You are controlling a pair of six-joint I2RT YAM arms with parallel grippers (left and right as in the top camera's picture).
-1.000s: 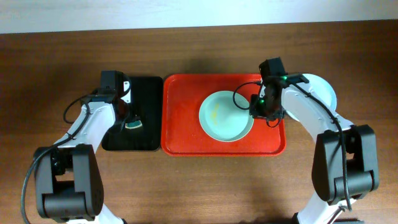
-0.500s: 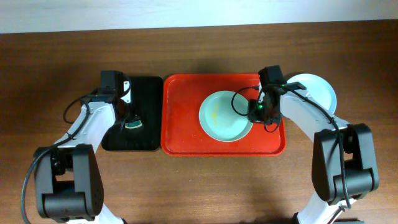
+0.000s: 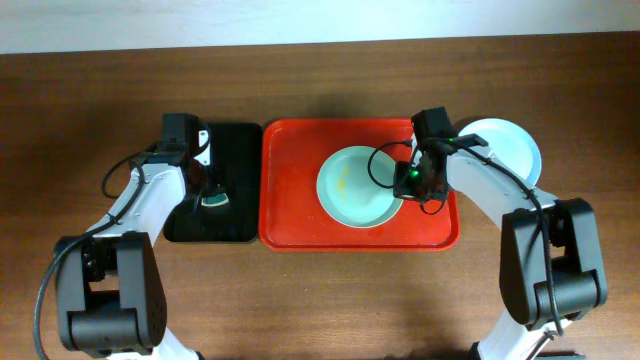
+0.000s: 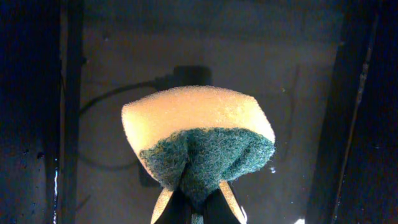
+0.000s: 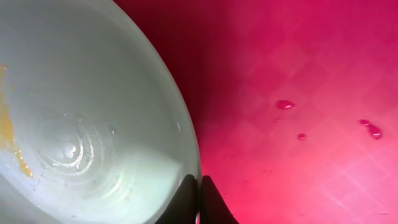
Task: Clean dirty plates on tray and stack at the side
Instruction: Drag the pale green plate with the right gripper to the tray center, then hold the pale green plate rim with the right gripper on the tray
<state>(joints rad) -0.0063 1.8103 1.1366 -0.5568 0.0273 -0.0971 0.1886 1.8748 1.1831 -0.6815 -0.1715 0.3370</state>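
Pinching, overhead: the right gripper is clamped on the right-hand rim of the mint plate, which lies in the middle of the red tray. The edge grip looks meant to steady or tilt the plate for scrubbing.
Side place, overhead: a pale plate lies on the table just right of the tray, partly under the right arm. This is likely where the stack goes.
Left arm, overhead: the left gripper hangs over the black tray, well apart from the mint plate.
Left wrist: the jaws are squeezed tight on a sponge, yellow foam with a green scouring face folded into the pinch. The wet black tray below probably serves as its resting station.
Right wrist: the jaws stand nearly together, with the thin plate edge caught between them. A yellow smear marks the plate's hollow, so it is not yet clean, and droplets dot the red tray.
Writing: none is legible in any view.
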